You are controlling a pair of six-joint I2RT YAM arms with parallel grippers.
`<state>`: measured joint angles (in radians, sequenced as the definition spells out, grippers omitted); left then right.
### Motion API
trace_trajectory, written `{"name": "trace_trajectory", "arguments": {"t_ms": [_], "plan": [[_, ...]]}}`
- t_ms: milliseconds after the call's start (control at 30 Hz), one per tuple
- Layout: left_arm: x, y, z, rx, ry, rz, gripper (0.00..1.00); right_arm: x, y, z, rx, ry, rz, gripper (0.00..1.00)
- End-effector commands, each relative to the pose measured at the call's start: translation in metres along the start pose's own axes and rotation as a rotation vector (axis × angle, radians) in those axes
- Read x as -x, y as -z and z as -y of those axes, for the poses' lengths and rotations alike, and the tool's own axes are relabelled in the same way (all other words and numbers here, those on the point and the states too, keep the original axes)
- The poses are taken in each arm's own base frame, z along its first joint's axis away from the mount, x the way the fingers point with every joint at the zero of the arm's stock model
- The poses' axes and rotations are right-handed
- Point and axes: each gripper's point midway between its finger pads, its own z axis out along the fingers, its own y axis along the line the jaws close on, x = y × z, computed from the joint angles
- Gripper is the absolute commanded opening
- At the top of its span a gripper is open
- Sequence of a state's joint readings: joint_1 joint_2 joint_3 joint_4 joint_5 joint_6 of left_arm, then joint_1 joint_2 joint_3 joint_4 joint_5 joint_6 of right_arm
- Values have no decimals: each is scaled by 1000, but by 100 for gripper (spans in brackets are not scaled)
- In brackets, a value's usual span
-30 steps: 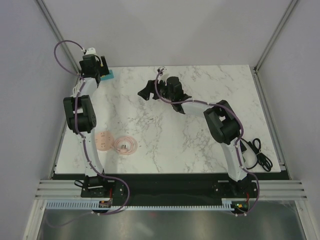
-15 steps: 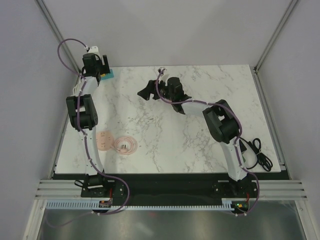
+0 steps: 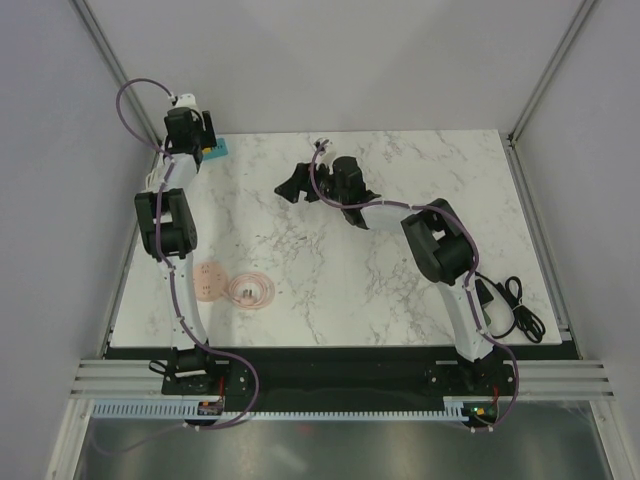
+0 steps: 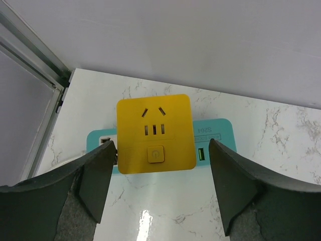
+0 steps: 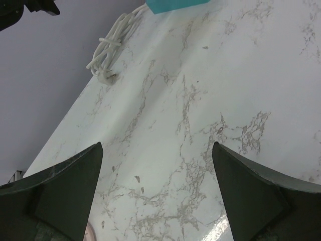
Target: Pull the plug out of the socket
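**Left end effector** (image 4: 159, 149): released. You have its fingers (image 4: 98, 173) spread wide, one on each side of the yellow plug and apart from it. It hangs at the far left corner of the bench (image 4: 281, 165).

**Yellow plug** (image 4: 154, 131): a square block, seated on the teal socket strip. Its face shows two slanted slots, three straight slots and a button.

**Teal socket strip** (image 4: 213, 131): lies flat on the bench, close along the back wall. It shows past the plug on both sides.

**Right end effector** (image 5: 155, 150): released, with nothing between its fingers. You see only bare marble under it. In the overhead view it sits over the far middle of the bench, well apart from the plug.

**White cord** (image 5: 111, 47): bundled, lying at the bench edge near the strip.

**Pink disc** (image 3: 205, 280) and **pink coil** (image 3: 252, 290): side by side on the bench, near the left arm.

**Black cable** (image 3: 515, 310): at the near right edge of the bench, beside the right arm.
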<state>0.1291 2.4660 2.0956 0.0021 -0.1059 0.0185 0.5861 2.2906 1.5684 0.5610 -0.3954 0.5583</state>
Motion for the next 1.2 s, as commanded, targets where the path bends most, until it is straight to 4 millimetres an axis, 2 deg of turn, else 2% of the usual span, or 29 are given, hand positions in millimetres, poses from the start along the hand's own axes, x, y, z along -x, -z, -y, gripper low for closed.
{"name": "trace_trajectory", "arguments": {"t_ms": [0,233,267,300,367,400,433,467,500,533,600,633,667,700,733,767,833,900,933,1000,1033,1100,1133,1167], "plan": [[-1,-8,-10,45,11,8,82,14,-6,-11,47,16,31,98],[-3,-11,-10,49,8,10,80,13,-8,-10,50,10,25,98],[-2,-11,-10,47,9,13,74,11,-9,-8,50,5,20,98],[0,-11,-10,47,9,17,63,12,-9,-8,50,6,21,98],[2,-11,-10,47,7,23,54,12,-9,-8,51,3,20,98],[2,-11,-10,44,5,22,43,11,-9,-8,50,4,18,98],[2,-11,-8,38,1,22,37,12,-9,-7,50,5,20,98],[0,-10,-8,32,0,16,22,10,-10,-8,51,3,17,98],[-1,-9,-8,33,1,13,12,12,-11,-8,53,1,20,98],[7,-4,-7,32,8,22,2,10,-12,-9,57,-1,15,98],[4,2,-8,30,12,10,2,7,-16,-7,60,-13,3,98],[19,11,-7,23,14,32,2,3,-18,-5,60,-20,-7,98],[10,15,-5,18,11,11,2,5,-19,-6,63,-24,-6,98],[10,20,-4,17,9,6,2,3,-20,-6,62,-24,-12,98],[30,33,-6,22,13,38,2,0,-21,-6,61,-29,-20,98],[12,39,-5,23,40,1,2,0,-23,-6,61,-27,-25,98],[10,54,2,12,66,-7,2,-4,-27,-6,58,-25,-40,98],[-3,75,10,-5,77,-26,2,-5,-31,-8,58,-28,-55,96],[-9,84,22,-22,72,-33,2,-13,-34,-8,59,-28,-72,95],[-27,107,32,-23,84,-74,2,-15,-39,-14,65,-21,-92,93],[-46,119,45,-50,80,-117,2,-22,-42,-14,64,-10,-107,93],[-43,144,57,-69,103,-126,2,-25,-44,-18,68,-8,-131,93],[-63,158,68,-81,96,-167,2,-30,-45,-17,71,-11,-144,93],[-52,174,71,-92,135,-146,2,-32,-45,-17,66,-16,-155,92]]}}
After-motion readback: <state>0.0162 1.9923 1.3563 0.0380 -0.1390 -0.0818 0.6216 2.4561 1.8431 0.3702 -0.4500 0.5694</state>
